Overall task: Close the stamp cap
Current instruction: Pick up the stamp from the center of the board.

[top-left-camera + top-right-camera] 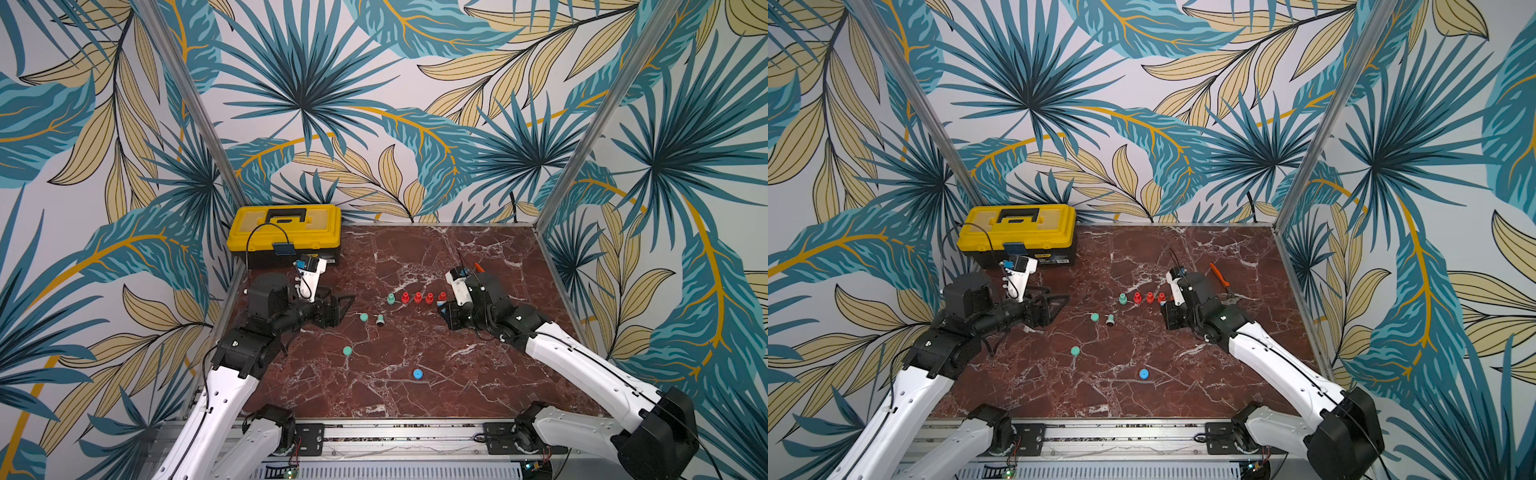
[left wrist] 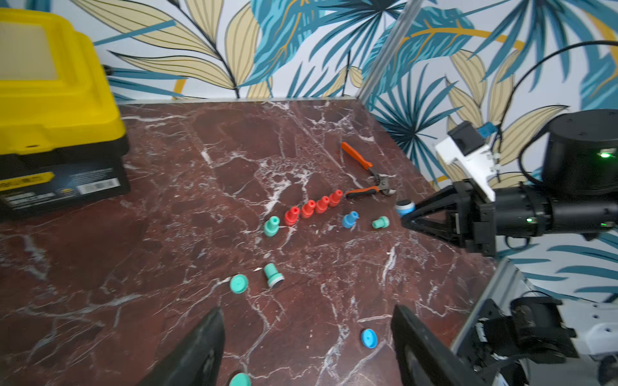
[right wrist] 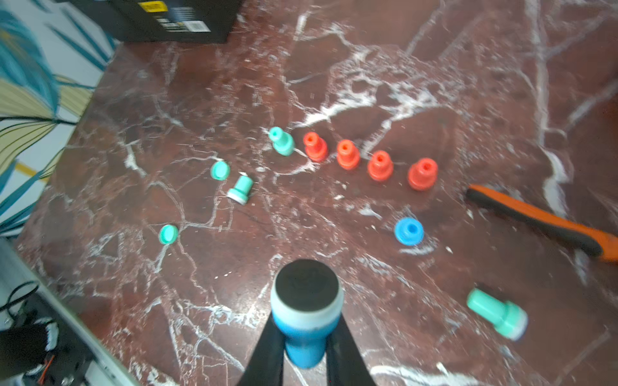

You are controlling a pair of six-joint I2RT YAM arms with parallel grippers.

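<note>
Fingers first: our right fingers (image 3: pixel 266 351) are clamped on the narrow neck of the blue stamp (image 3: pixel 306 310). Its dark pad is bare and faces up, toward our wrist camera. Our left fingers (image 2: pixel 197 354) stand wide apart with nothing between them, at the left side of the bench (image 1: pixel 415 257), pointing right.

We see the blue cap (image 1: pixel 418 374) lying alone toward the near edge, about midway between our two arms and well apart from the held stamp.

Near the right fingers a second blue stamp (image 3: pixel 408 231) stands upright, and a fallen green stamp (image 3: pixel 496 312) lies on its side. Just beyond them runs a left-to-right row of four red stamps (image 1: pixel 417 297), all upright, with an upright green stamp (image 1: pixel 390 298) at its left end.

Nearer and left of that row, a tipped green stamp (image 1: pixel 380 320) lies on its side with a green cap (image 1: pixel 364 317) just beside it on the left. A second green cap (image 1: pixel 347 351) lies nearer still.

Orange-handled pliers (image 1: pixel 1219 274) lie at the far right, behind our right arm. A yellow toolbox (image 1: pixel 286 232) sits in the far left corner.
</note>
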